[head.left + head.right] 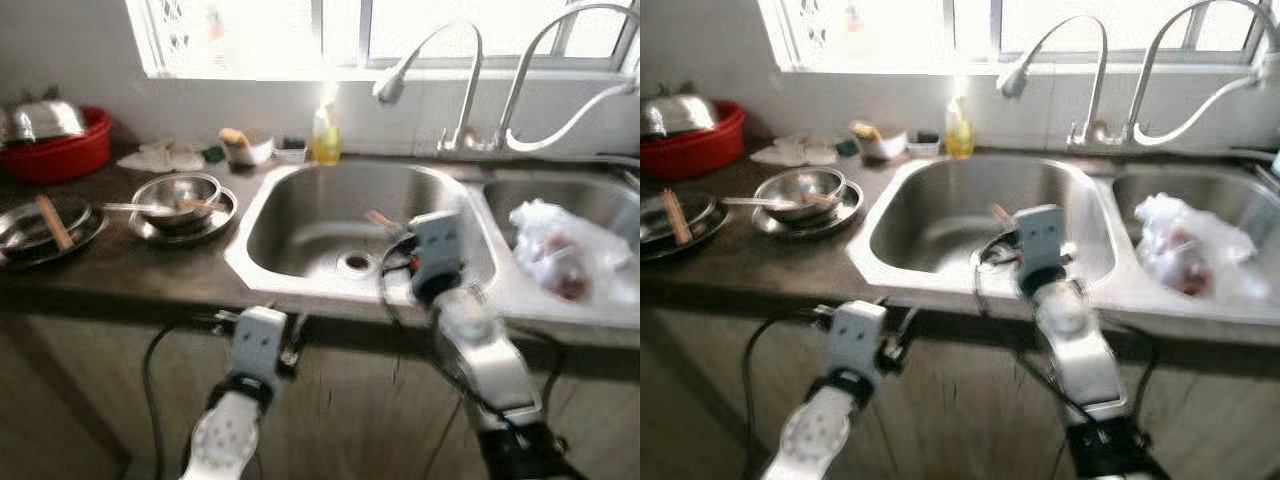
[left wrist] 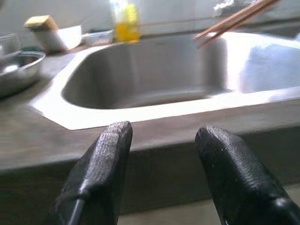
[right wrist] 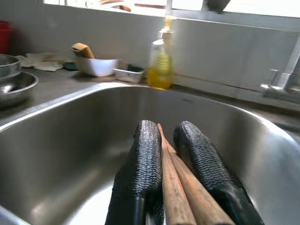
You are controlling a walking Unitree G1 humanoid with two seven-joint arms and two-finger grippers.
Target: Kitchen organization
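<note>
My right gripper (image 3: 166,138) is shut on a pair of wooden chopsticks (image 3: 176,187) and holds them over the left basin of the steel sink (image 1: 300,225). The chopsticks' tips (image 1: 378,218) poke out past my right wrist above the basin. My left gripper (image 2: 161,140) is open and empty, level with the counter's front edge (image 2: 140,140) before the sink. On the counter to the left, a steel bowl with a spoon (image 1: 178,195) sits on a plate, and a steel tray (image 1: 45,228) carries another wooden stick (image 1: 53,222).
A yellow soap bottle (image 1: 326,135), a white dish with a sponge (image 1: 246,147) and a small tray stand behind the sink. Two taps (image 1: 465,85) arch over the basins. A plastic bag (image 1: 565,250) lies in the right basin. A red basin with a steel lid (image 1: 55,135) is far left.
</note>
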